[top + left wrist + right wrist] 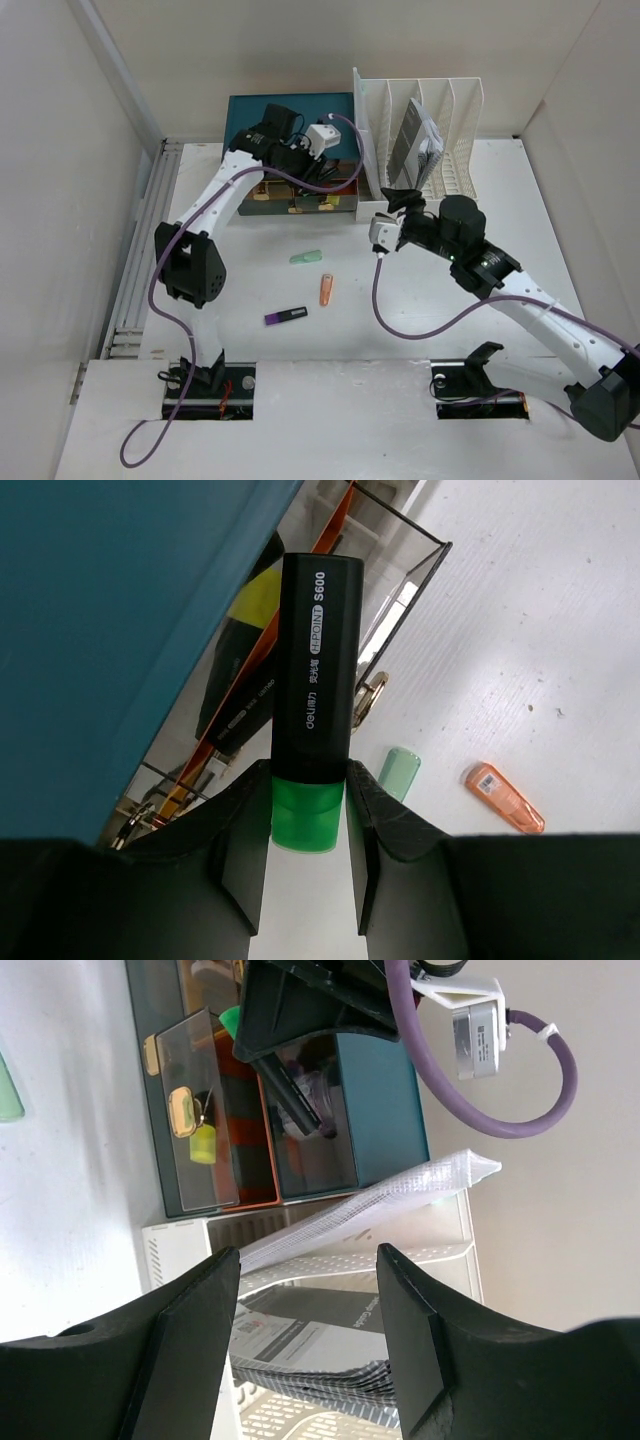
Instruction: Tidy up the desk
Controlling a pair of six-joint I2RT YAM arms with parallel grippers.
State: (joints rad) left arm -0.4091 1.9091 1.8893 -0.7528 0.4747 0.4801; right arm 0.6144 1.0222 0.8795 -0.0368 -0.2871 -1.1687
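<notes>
The desk (340,340) is a white tabletop with white walls around it. At its back stands a teal drawer box (290,110) with its drawers pulled out. My left gripper (308,810) is shut on the green end of a black highlighter (318,680), which points down over the open drawers beside the teal box (100,630). From above, the left gripper (300,165) hangs over those drawers. My right gripper (305,1255) is open and holds nothing. It faces the white file rack (190,1235), and from above the right gripper (398,196) sits at the rack's front left corner.
The file rack (420,120) holds a mesh pouch (380,1200) and a booklet (310,1330). On the tabletop lie a pale green piece (308,257), a small orange item (326,289) and a purple-and-black stick (286,316). A purple cable (400,320) loops across the middle.
</notes>
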